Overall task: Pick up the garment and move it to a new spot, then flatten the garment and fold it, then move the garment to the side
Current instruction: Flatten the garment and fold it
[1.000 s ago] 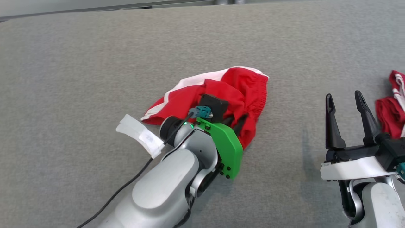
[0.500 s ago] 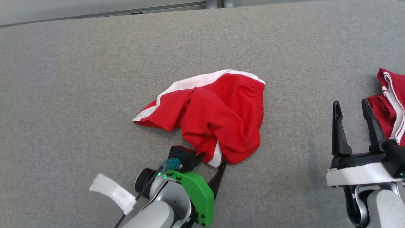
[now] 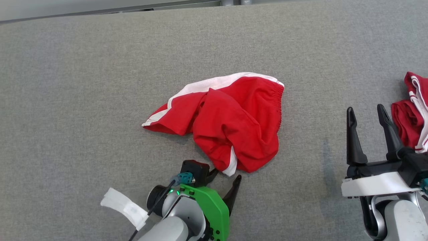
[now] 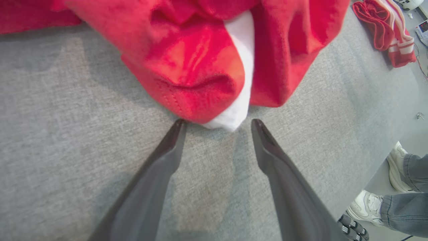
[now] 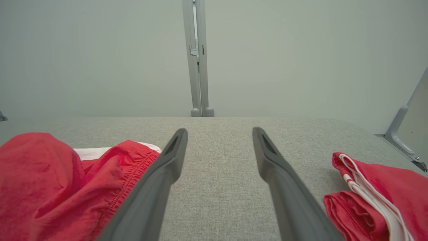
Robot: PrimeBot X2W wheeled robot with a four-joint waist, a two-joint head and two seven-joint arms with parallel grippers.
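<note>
Note the red shorts (image 3: 230, 124) crumpled on the grey table (image 3: 83, 100), white-striped hem corner just ahead of the wide-spread left gripper (image 3: 226, 174), waistband at the far end, with the equally spread, empty right gripper (image 3: 365, 107) well off the shorts' right side.

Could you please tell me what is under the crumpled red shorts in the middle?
The red shorts lie on the grey table; whatever is beneath their bunched folds is covered.

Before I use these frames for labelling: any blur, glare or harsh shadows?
Head view: even light, sharp, soft shadow beside the red shorts. Left wrist view: shorts' red glows oversaturated, left fingers cast faint shadows. Right wrist view: right fingers soft, no glare.
</note>
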